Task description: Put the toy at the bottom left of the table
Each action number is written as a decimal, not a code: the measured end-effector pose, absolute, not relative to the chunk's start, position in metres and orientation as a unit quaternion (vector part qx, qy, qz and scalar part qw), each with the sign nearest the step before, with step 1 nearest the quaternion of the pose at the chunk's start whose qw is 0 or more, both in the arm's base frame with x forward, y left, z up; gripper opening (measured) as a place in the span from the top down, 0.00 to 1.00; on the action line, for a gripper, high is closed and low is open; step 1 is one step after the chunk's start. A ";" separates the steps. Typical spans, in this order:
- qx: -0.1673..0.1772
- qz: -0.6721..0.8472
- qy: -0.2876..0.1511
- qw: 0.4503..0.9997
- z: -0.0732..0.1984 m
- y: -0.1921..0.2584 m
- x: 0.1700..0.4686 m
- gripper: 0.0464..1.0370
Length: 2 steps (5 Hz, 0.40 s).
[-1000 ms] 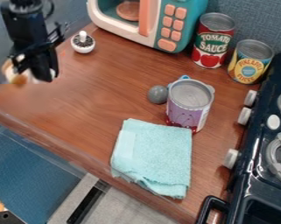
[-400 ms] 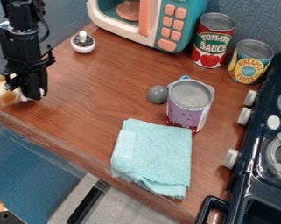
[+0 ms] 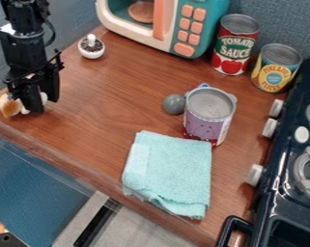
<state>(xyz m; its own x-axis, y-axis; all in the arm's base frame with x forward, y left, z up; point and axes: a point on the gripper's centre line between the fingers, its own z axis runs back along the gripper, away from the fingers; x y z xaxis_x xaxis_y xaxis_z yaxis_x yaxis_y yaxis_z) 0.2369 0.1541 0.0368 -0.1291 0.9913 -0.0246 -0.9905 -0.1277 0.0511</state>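
Observation:
At the far left of the table (image 3: 108, 113), close to its front left edge, the gripper (image 3: 45, 103) hangs low with its fingers spread apart. The toy (image 3: 10, 105), a small white and orange-brown plush, rests on the wood just left of the fingers. Part of it is hidden behind them, and a bit of white shows between the fingers.
A small white toy mushroom stands behind the gripper, near the toy microwave (image 3: 173, 24). A grey ball (image 3: 174, 104), a purple can (image 3: 208, 118) and a light blue cloth (image 3: 168, 171) are mid-table. Two cans and the stove (image 3: 283, 193) are at right.
The gripper came down with the toy from above the left side to the tabletop. Since then its fingers have opened around the toy.

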 end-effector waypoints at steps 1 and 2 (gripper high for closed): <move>0.004 0.758 0.024 0.652 0.046 0.154 0.240 0.07; -0.007 0.755 -0.015 0.656 0.075 0.151 0.253 0.03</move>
<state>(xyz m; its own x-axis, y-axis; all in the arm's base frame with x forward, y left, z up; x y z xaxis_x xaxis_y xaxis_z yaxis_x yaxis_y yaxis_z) 0.2535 0.1512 0.0749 -0.1400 0.9901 0.0089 -0.9897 -0.1397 -0.0312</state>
